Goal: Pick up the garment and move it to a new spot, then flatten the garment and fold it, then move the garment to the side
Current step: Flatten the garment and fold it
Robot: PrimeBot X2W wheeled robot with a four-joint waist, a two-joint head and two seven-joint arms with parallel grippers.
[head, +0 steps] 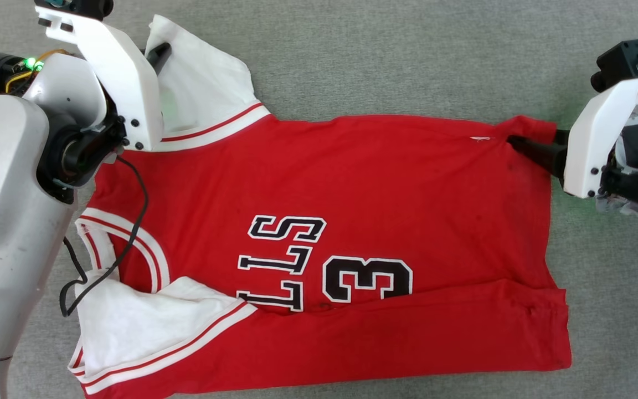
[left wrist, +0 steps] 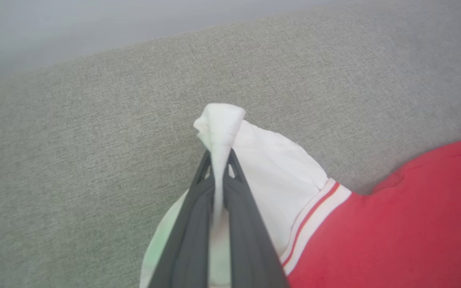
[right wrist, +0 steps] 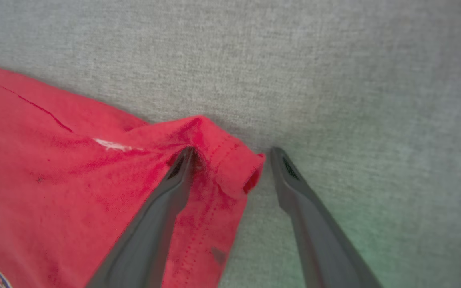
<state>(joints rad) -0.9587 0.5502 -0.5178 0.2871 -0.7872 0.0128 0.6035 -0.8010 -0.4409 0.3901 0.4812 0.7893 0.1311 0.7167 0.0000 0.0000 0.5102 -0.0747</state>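
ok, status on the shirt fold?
Left gripper shut on white sleeve. Right gripper open, astride red hem corner. Garment spread, print up, near edge folded over. Black cable drapes across collar.

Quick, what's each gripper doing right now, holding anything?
Left gripper: shut on the shirt, by its white sleeve.
Right gripper: open, fingers astride the shirt's red corner.

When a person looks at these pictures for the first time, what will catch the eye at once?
The red garment lies spread over the grey cloth surface, its black lettering partly covered by a fold. The left claw is shut on a white sleeve at far left; the right claw stands open astride the hem corner at far right.
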